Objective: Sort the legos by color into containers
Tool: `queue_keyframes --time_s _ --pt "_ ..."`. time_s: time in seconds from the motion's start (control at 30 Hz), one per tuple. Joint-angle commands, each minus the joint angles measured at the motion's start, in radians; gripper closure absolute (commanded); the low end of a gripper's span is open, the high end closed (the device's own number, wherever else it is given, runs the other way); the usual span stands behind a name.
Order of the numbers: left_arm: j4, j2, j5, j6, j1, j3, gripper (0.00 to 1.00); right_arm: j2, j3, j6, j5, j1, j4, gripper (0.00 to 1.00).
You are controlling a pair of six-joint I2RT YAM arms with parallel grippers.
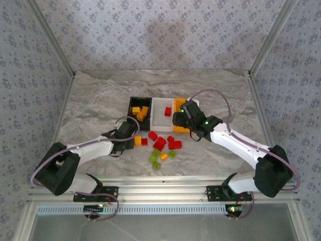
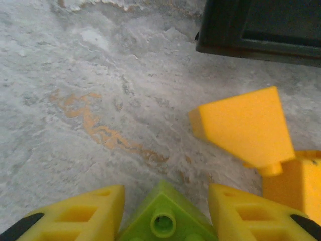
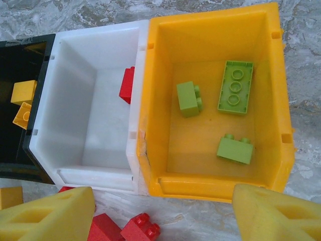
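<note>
A lime green lego (image 2: pixel 163 223) sits between the yellow fingers of my left gripper (image 2: pixel 165 201), which is closing on it just above the marble table. Two orange-yellow legos (image 2: pixel 241 130) lie just ahead of it, below the black container (image 2: pixel 261 25). My left gripper (image 1: pixel 125 133) is left of the loose pile. My right gripper (image 3: pixel 163 201) is open and holds nothing, hovering over the near rim of the orange-yellow container (image 3: pixel 220 183), which holds three green legos (image 3: pixel 234 88). The white container (image 3: pixel 90 55) holds a red lego (image 3: pixel 127 84). In the black container (image 1: pixel 131 100) are orange-yellow legos (image 1: pixel 141 112).
Loose red legos (image 1: pixel 160 143), green legos (image 1: pixel 154 158) and an orange-yellow one (image 1: pixel 163 156) lie on the table in front of the three side-by-side containers. Two red legos (image 3: pixel 135 231) lie in front of the white container. Patterned walls enclose the table.
</note>
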Motion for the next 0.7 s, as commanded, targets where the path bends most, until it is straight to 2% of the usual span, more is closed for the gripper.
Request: queue_keyframes --time_s 0.0,0.13,0.23,0.43,0.67 --pt "-0.074 -0.117 -0.002 -0.022 -0.040 0.002 0.61 -0.035 -0.029 0.029 0.027 -0.007 0.000 0.25" --pt "-0.144 -0.193 -0.016 -0.045 -0.126 0.065 0.62 -0.084 -0.085 0.045 0.036 -0.011 0.009 0.25" --pt "-0.120 -0.145 -0.007 -0.051 -0.188 0.158 0.63 -0.142 -0.154 0.070 0.044 -0.016 0.004 0.25" --pt "-0.040 0.205 0.027 0.009 -0.287 0.513 0.65 -0.280 -0.299 0.122 0.054 -0.024 -0.033 0.25" --pt "-0.106 0.598 0.081 0.085 -0.290 0.963 0.65 -0.416 -0.404 0.147 0.055 -0.026 -0.085 0.25"
